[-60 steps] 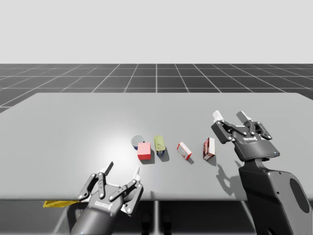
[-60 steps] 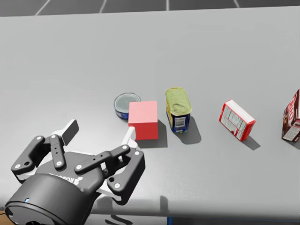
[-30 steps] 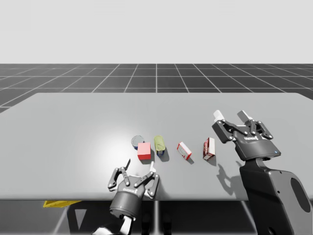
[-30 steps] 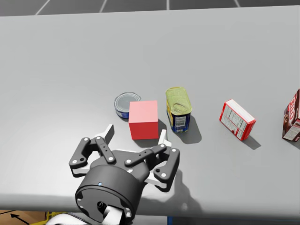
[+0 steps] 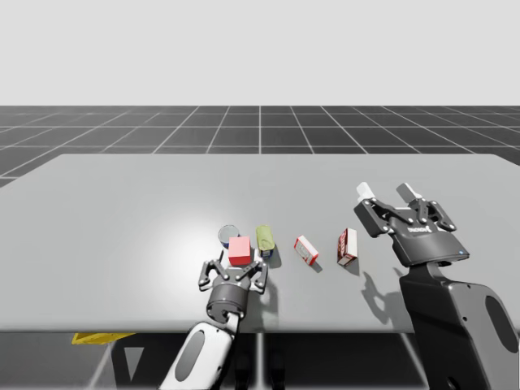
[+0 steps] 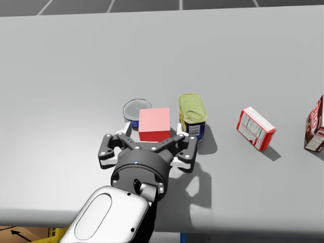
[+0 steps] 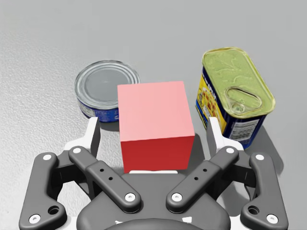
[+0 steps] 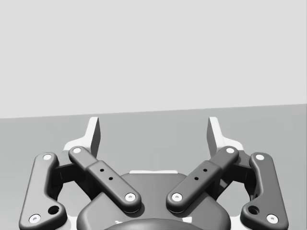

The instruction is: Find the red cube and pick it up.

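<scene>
The red cube (image 5: 239, 249) (image 6: 154, 125) rests on the grey table (image 5: 122, 211), between a round can and an oblong can. My left gripper (image 5: 236, 265) (image 6: 153, 130) (image 7: 152, 129) is open and low over the table, with the cube (image 7: 154, 122) between its fingers. A gap shows on each side of the cube, so neither white fingertip touches it. My right gripper (image 5: 383, 193) (image 8: 153, 127) is open and holds nothing, raised above the table at the right, well away from the cube.
A round blue can (image 6: 136, 112) (image 7: 106, 91) stands just beyond the left fingertip. A yellow-topped oblong can (image 6: 192, 117) (image 7: 235, 96) is close to the other fingertip. Further right lie a red and white box (image 6: 256, 129) and a dark red carton (image 6: 315, 126).
My left arm has reached forward and to the right from the table's front edge, and its open fingers now straddle the red cube. The right arm and the objects have stayed put.
</scene>
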Robot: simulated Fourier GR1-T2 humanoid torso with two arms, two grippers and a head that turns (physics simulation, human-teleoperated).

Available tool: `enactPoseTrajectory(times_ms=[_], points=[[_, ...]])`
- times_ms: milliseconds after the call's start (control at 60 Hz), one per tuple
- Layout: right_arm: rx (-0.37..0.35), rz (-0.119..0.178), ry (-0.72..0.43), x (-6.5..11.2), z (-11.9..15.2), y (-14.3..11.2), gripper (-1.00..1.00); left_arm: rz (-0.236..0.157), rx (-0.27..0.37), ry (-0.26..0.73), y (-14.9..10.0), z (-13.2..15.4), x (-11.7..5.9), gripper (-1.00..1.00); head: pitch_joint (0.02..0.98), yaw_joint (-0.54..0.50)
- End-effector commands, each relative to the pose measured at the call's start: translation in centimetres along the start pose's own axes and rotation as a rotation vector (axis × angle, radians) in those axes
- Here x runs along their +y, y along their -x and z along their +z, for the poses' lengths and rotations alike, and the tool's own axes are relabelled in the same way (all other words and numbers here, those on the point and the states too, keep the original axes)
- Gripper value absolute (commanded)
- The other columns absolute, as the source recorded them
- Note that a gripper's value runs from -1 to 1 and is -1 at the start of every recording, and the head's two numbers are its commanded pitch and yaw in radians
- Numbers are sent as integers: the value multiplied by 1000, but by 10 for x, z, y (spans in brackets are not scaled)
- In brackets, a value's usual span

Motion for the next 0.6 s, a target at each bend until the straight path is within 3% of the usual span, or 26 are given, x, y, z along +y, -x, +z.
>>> enactPoseTrajectory(times_ms=[17,317,350,367,383,400,417,450,500,600], points=[[-2,-1,0,0,0,-1,-1000,4,32,-39,3,-19,2,-1000,852,78],[-5,-2,2,-1,1,-2,-1000,-2,64,-29,10,-29,-1,-969,852,80],[-6,-1,2,-1,1,-2,-1000,3,70,-22,11,-29,-1,-723,852,81],[-6,-1,2,-1,1,-2,-1000,2,72,-19,12,-29,-1,-407,852,81],[-6,-1,2,-1,1,-2,-1000,1,71,-19,12,-29,-1,-273,852,81],[-6,-1,2,0,1,-2,-1000,-1,70,-18,12,-30,-1,56,851,81],[-6,-1,2,0,1,-2,-1000,-2,71,-16,13,-30,-1,706,851,82],[-6,0,2,-1,1,-2,-1000,-1,71,-14,13,-29,-1,862,851,82],[-7,0,2,-1,1,-2,-1000,-5,69,-3,14,-28,-2,941,849,81],[-7,1,4,-1,1,-2,-1000,-11,69,13,16,-25,-4,975,825,79]])
